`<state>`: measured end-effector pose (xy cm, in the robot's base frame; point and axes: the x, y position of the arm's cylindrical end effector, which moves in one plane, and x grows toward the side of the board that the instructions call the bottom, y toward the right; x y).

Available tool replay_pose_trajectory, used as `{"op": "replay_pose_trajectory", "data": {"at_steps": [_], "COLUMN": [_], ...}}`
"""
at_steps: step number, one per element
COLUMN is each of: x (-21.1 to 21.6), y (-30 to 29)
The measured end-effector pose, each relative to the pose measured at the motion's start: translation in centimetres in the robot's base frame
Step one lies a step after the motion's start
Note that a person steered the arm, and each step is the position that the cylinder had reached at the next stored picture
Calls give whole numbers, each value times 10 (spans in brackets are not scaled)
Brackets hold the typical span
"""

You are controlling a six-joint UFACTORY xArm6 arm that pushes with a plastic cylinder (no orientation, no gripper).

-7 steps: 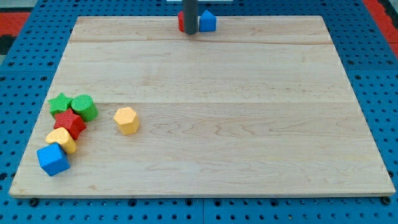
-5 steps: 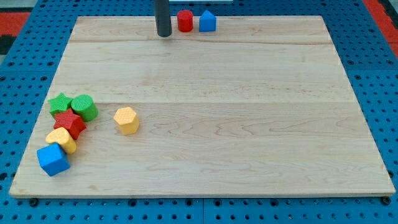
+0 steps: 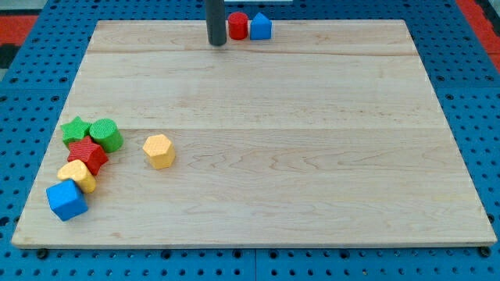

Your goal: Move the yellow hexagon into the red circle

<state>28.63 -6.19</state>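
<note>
We count eight blocks on the wooden board [image 3: 258, 156]: two yellow, two red, two green and two blue.

Far-edge pair, near the middle of the far edge:
- the red cylinder [image 3: 237, 26]
- a blue block with a peaked top [image 3: 261, 26], close beside the cylinder on the view's right

Cluster along the view's left edge, toward the near-left corner:
- a green star [image 3: 76, 129]
- a green cylinder [image 3: 105, 134], just beside the star
- a red star [image 3: 87, 154]
- a rounded yellow block [image 3: 76, 176]
- a blue cube [image 3: 66, 200], nearest the corner

The yellow hexagon [image 3: 158, 151] sits apart from this cluster on its right side, well away from the red cylinder at the far edge. It rests flat with a hexagonal face upward; its outline is nearly regular, so we can make out no long axis.

Our rod is cut off by the view's top edge. Our tip [image 3: 216, 44] rests on the board just to the left of the red cylinder; whether it touches the cylinder cannot be told. The rod carries no jaws and holds nothing. The rounded yellow block's exact shape is unclear.
</note>
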Motion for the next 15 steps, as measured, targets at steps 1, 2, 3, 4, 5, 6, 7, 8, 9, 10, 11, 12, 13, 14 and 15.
{"op": "replay_pose_trajectory", "data": {"at_steps": [1, 2, 3, 4, 5, 6, 7, 8, 9, 10, 11, 12, 13, 14, 15], "x": [96, 162, 219, 274, 245, 181, 144, 112, 79, 51, 23, -3, -15, -24, -24], "y": [7, 8, 8, -15, -70, -78, -78, -78, -78, -78, -75, -70, -45, -34, -57]}}
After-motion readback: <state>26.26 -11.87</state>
